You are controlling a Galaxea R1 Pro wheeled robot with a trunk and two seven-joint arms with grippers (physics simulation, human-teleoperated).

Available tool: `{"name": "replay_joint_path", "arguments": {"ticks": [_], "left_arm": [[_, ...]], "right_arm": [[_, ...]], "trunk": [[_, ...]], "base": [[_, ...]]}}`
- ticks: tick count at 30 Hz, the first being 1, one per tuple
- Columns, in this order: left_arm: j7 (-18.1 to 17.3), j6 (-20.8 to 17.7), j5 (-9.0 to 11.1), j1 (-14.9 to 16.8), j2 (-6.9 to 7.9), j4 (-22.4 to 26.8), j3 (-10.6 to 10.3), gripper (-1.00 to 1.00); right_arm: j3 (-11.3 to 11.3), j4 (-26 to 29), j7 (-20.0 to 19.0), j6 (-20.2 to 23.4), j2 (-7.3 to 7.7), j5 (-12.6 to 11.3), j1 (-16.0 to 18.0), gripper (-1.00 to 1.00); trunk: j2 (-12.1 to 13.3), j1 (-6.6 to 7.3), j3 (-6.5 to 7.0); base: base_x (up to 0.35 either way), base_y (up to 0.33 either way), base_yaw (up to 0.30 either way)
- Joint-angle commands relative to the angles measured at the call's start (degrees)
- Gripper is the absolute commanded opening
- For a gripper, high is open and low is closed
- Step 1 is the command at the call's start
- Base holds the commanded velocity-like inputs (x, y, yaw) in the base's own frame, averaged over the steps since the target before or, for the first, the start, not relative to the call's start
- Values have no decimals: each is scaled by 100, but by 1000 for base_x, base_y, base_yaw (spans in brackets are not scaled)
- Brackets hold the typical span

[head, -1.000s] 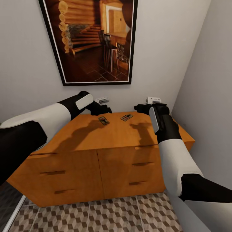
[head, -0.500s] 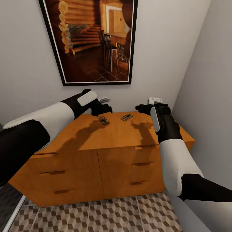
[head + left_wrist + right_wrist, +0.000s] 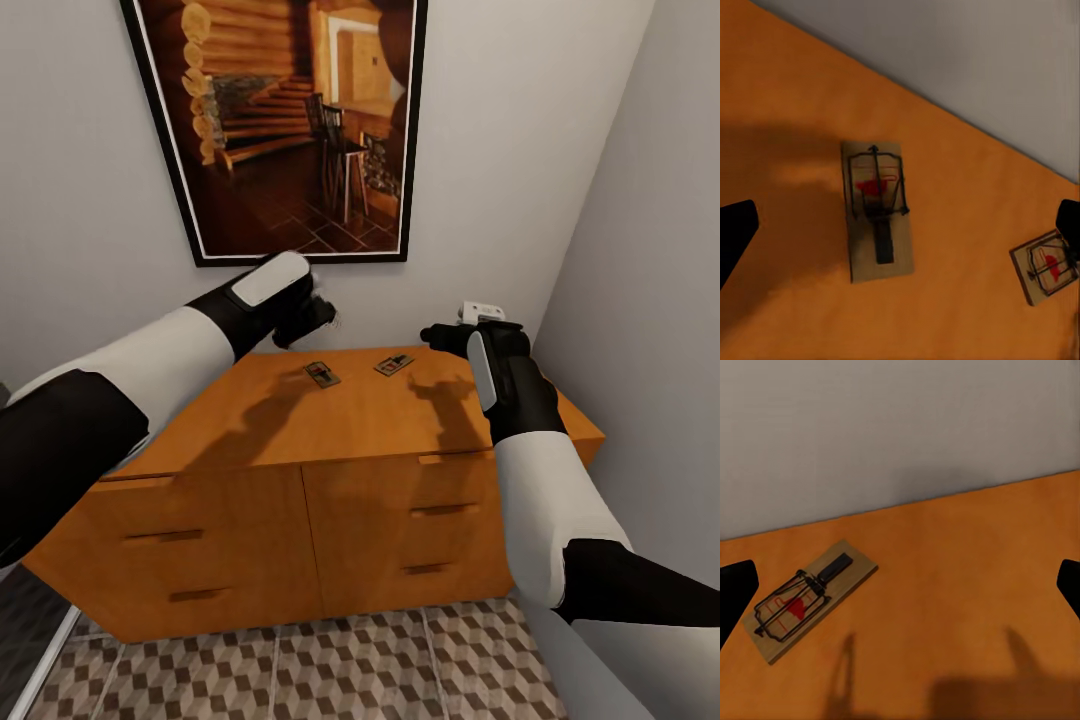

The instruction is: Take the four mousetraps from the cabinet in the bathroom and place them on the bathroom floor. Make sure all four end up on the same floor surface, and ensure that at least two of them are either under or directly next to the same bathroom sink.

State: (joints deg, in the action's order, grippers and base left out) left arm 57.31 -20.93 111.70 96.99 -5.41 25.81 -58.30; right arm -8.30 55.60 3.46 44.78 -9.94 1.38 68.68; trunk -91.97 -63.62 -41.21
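Two mousetraps lie flat on top of the orange wooden cabinet: a left mousetrap and a right mousetrap. My left gripper hangs open above and behind the left mousetrap, its dark fingertips spread wide on either side of the trap and apart from it. My right gripper is open too, raised above the cabinet top to the right of the right mousetrap, fingertips wide apart and empty. The patterned bathroom floor runs below the cabinet. The sink is out of view.
A large framed picture hangs on the back wall above the cabinet. A grey side wall closes in tightly on the right. The cabinet front has several drawers with slot handles.
My left arm has risen from just above the cabinet top to a higher spot near the picture's lower edge. The right arm and both mousetraps have stayed put.
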Motion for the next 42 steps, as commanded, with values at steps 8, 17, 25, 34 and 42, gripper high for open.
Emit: {"name": "replay_joint_path", "arguments": {"ticks": [8,17,25,34,42], "left_arm": [[583,1045,10,5,-33,156,81,100],[828,1182,12,2,-47,485,98,100],[1235,1185,77,-57,-45,610,90,100],[1563,1174,88,-89,-28,981,-33,100],[1898,1171,93,-103,-24,1071,-298,100]], "right_arm": [[-21,-4,1,23,-6,12,5,100],[-30,-7,0,22,-6,12,5,100],[-31,-16,-3,22,-6,8,-1,100],[-31,-16,-22,16,-6,5,-171,100],[-28,-7,-29,6,-6,11,-277,100]], "trunk": [[-3,0,-6],[-3,0,-6],[-3,0,-6],[-3,0,-6],[-3,0,-6]], "base": [[0,0,0],[0,0,0],[0,0,0],[0,0,0],[0,-153,0]]}}
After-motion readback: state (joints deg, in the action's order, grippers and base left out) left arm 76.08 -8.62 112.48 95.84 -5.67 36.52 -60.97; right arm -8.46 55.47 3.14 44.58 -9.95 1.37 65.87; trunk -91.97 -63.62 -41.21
